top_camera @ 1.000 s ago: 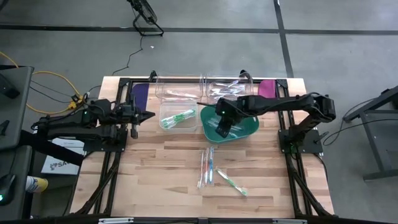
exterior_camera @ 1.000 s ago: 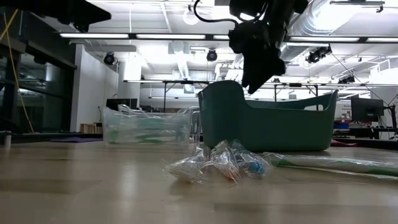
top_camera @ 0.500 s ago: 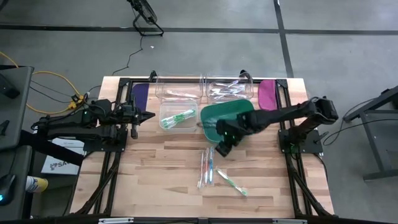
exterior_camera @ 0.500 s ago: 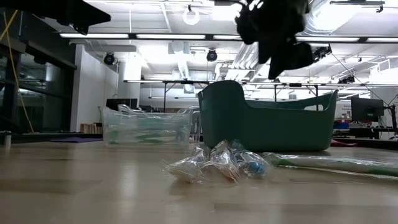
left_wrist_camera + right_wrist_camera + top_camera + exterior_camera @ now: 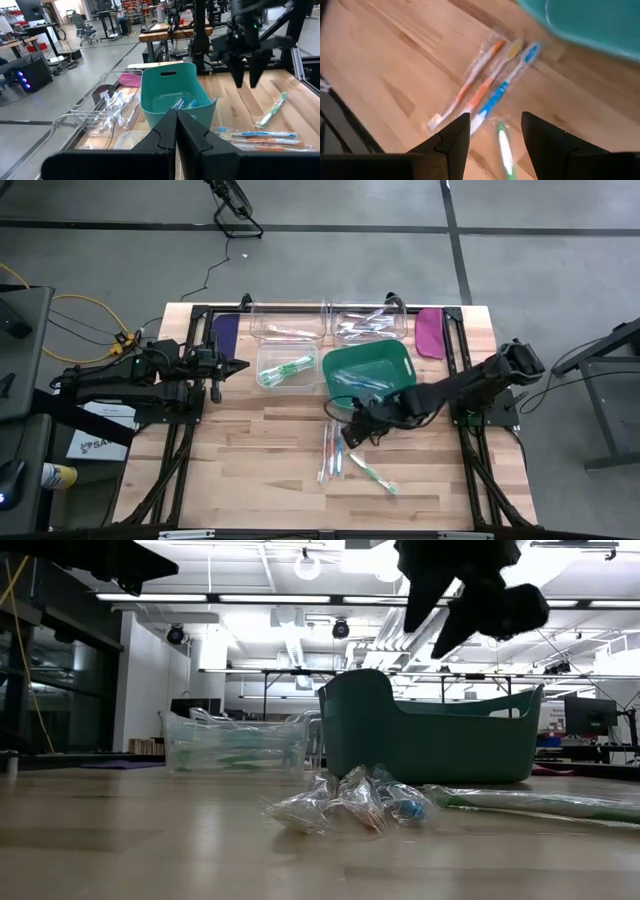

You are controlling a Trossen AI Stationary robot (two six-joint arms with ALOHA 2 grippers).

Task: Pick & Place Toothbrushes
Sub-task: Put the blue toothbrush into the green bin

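Some toothbrushes [image 5: 362, 385] lay in the green tub [image 5: 400, 365]; about four toothbrushes [image 5: 333, 450] remained on the table [image 5: 250, 470]. Right gripper [image 5: 353, 430] hovered spread, apparently empty; left gripper [image 5: 240, 364] pressed together.

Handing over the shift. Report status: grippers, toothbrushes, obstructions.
Right gripper open, empty, above wrapped toothbrushes on table. Left gripper shut, parked by clear bins. Green toothbrush lies apart. Green basket behind; nothing blocking.
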